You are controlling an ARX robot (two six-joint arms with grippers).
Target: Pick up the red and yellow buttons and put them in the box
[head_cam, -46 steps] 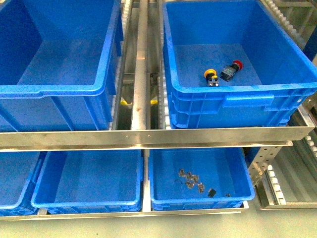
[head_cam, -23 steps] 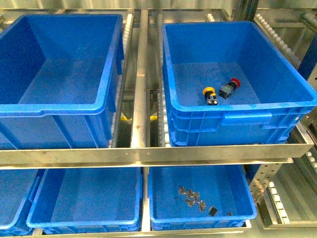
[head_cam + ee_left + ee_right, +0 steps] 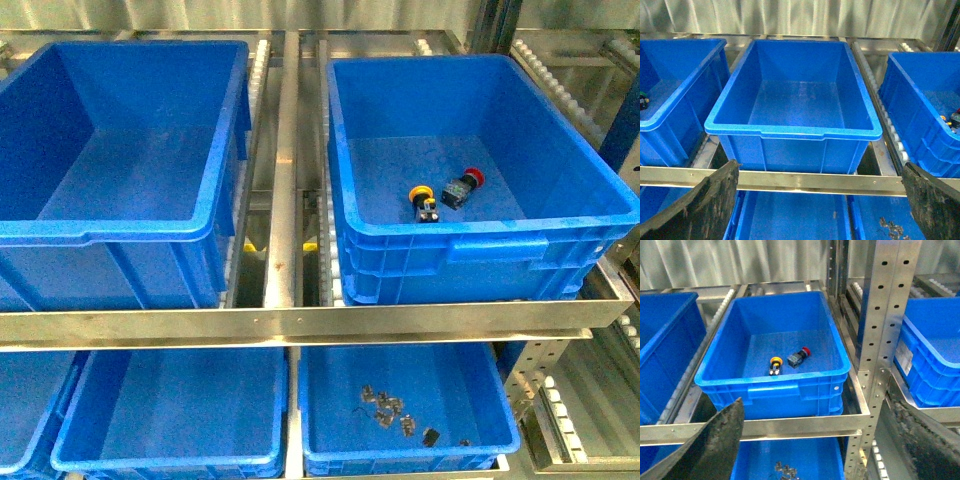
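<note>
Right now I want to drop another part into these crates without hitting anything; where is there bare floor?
The upper left crate shows a fully bare floor. In the box, the yellow button and red button sit near its front wall; the rest is free. The lower right tray is cluttered front-right by small metal parts.

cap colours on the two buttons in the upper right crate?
One yellow button, one red button; clearest in the front view.
</note>
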